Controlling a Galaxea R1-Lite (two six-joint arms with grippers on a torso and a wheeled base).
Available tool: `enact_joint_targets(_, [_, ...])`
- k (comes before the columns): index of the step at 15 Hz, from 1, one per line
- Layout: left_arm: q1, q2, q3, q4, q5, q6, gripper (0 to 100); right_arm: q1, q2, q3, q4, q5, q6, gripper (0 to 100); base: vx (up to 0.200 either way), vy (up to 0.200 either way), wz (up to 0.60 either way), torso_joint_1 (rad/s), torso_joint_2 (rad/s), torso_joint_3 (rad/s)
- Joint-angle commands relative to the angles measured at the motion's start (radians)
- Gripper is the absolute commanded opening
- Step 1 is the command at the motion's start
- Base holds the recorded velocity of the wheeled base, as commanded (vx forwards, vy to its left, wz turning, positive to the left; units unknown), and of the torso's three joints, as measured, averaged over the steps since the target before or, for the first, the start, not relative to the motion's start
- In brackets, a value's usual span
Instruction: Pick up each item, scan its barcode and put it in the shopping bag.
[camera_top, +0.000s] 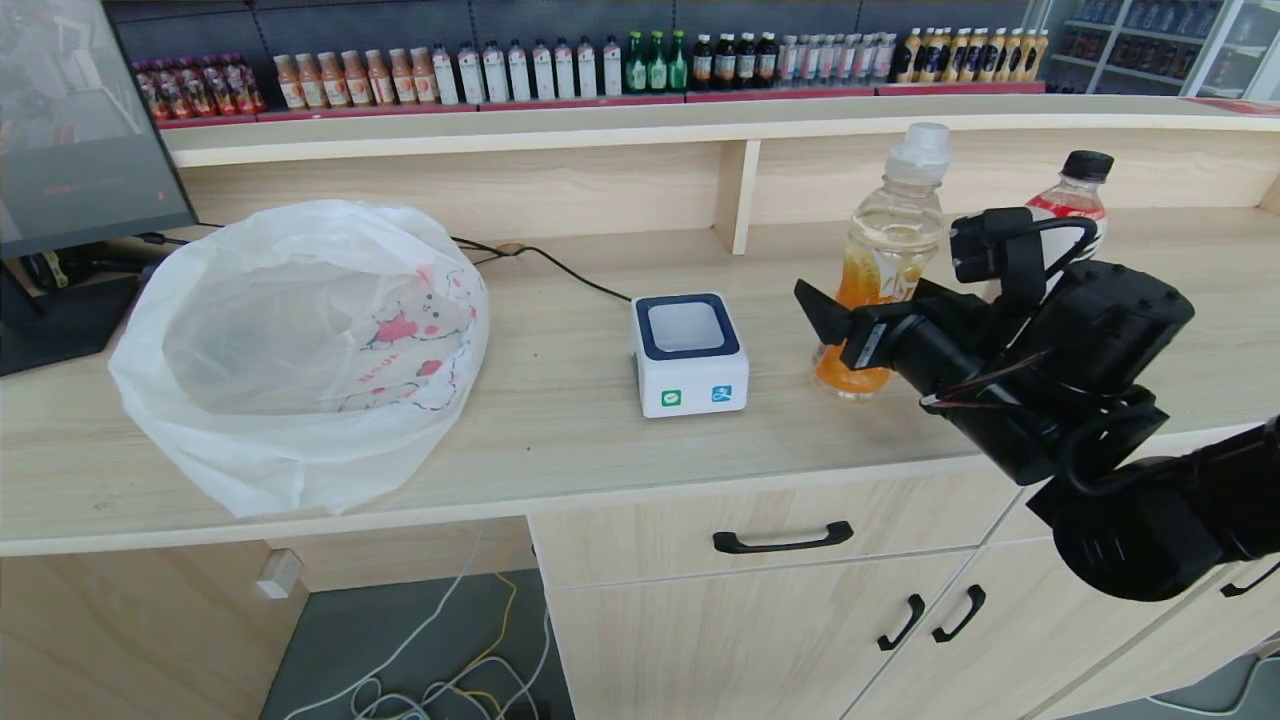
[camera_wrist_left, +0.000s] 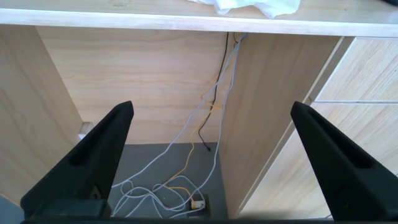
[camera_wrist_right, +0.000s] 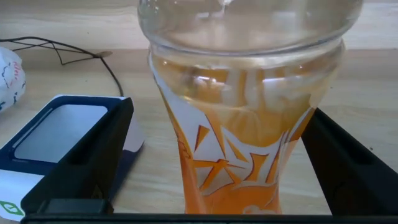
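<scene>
Two bottles on the counter (camera_top: 560, 440), and the orange-labelled bottle (camera_top: 885, 270) is the one in play: it stands upright, long axis vertical, pale cap on top, right between the fingers of the right claw (camera_wrist_right: 217, 124). Those fingers are spread wide on either side of its waist; whether they touch it is hard to tell. Just beyond the claw stands the black-capped bottle (camera_top: 1080, 200), upright too. One scanner (camera_top: 690, 352) sits off the claw's left side, window facing up, and farther that way one shopping bag (camera_top: 300, 350), mouth gaping. The left claw (camera_wrist_left: 211, 107) hangs in front of the counter's edge, fingers apart, gripping nothing.
</scene>
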Motion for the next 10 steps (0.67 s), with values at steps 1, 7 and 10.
enact_joint_targets(1, [0.0,0.0,0.0,0.0,0.0,0.0,100,0.0,0.005,0.0,0.0,0.001,0.001,100,0.0,0.0,0.0,0.0,0.0,0.0])
enact_joint_targets(7, [0.001,0.0,0.0,0.0,0.0,0.0,100,-0.025,0.022,-0.017,-0.002,0.007,-0.025,100,0.0,0.0,0.0,0.0,0.0,0.0])
enact_joint_targets(10, [0.001,0.0,0.0,0.0,0.0,0.0,100,-0.025,0.038,-0.072,-0.006,0.005,-0.035,100,0.0,0.0,0.0,0.0,0.0,0.0])
